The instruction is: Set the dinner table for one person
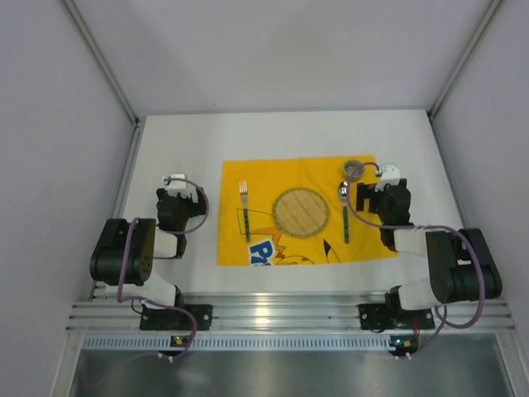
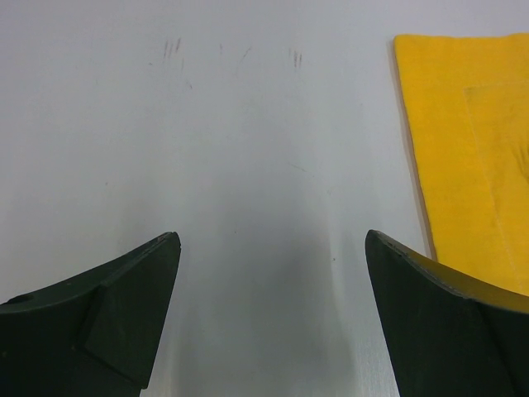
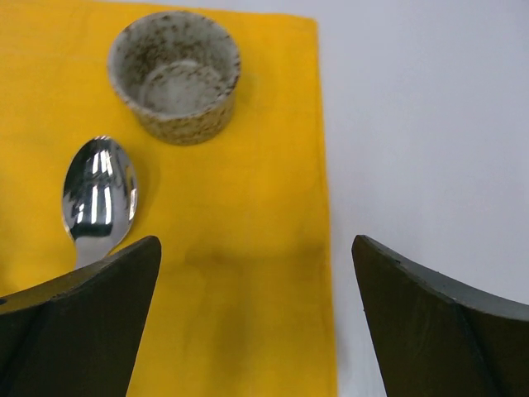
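Observation:
A yellow cartoon-printed cloth [image 1: 264, 241] lies on the white dinner table [image 1: 289, 132]. On it sit a round woven plate [image 1: 301, 212] in the middle, a fork [image 1: 245, 208] to its left, a spoon [image 1: 345, 207] to its right and a small speckled cup [image 1: 355, 169] at the far right corner. My left gripper [image 1: 175, 182] is open and empty over bare table left of the cloth [image 2: 471, 157]. My right gripper [image 1: 382, 178] is open and empty over the cloth's right edge [image 3: 273, 273], just short of the cup [image 3: 175, 76] and beside the spoon [image 3: 100, 197].
White walls and metal posts enclose the table on the left, right and back. A metal rail [image 1: 289, 314] with both arm bases runs along the near edge.

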Robot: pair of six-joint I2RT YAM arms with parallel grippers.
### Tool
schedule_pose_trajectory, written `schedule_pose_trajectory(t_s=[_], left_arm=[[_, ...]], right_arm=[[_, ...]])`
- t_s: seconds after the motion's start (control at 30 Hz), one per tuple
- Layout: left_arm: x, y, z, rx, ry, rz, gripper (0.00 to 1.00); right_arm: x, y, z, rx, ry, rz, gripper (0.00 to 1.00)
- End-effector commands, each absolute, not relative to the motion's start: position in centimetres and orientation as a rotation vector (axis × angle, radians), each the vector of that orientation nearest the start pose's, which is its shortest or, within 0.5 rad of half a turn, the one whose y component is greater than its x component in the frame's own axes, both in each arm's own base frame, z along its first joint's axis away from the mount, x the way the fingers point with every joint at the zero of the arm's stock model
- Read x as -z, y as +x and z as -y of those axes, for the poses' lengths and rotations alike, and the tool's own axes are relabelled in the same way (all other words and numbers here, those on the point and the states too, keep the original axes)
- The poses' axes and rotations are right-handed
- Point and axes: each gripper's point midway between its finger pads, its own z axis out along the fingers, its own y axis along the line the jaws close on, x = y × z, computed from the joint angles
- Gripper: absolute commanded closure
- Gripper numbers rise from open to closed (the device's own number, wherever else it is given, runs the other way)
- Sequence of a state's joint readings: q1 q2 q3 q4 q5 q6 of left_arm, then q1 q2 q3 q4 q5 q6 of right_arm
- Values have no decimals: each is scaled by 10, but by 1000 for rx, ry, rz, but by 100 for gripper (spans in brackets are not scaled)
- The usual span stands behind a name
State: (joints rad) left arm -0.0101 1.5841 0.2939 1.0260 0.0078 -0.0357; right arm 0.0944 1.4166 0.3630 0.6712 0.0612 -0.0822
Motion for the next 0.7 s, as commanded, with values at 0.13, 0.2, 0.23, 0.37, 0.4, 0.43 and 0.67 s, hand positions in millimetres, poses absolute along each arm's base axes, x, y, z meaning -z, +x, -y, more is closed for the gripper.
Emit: schedule_pose_trajectory(t_s=[0.13,0.2,0.23,0.37,0.4,0.43,0.67], left_arm=[[-82,393,9,57,-14,-1729,1],[-82,393,9,57,-13,-1728,1],[-82,393,9,59,-12,-1728,1],[-82,393,9,57,-14,-1728,1],[-82,393,9,56,-12,-1728,1],[-82,393,9,59,-12,-1728,1],[-82,393,9,57,-13,-1728,1]], right_arm=[[-118,382,8,14,-2,-1640,0],[-124,377,-5,-14,-70,-1565,0],[-120,378,-7,-4,-96,-1597,0],[-121,380,-5,-15,-75,-1589,0],[-121,380,-5,-16,-74,-1589,0],[-122,380,-5,-19,-76,-1586,0],[-121,380,-7,-27,-92,-1590,0]])
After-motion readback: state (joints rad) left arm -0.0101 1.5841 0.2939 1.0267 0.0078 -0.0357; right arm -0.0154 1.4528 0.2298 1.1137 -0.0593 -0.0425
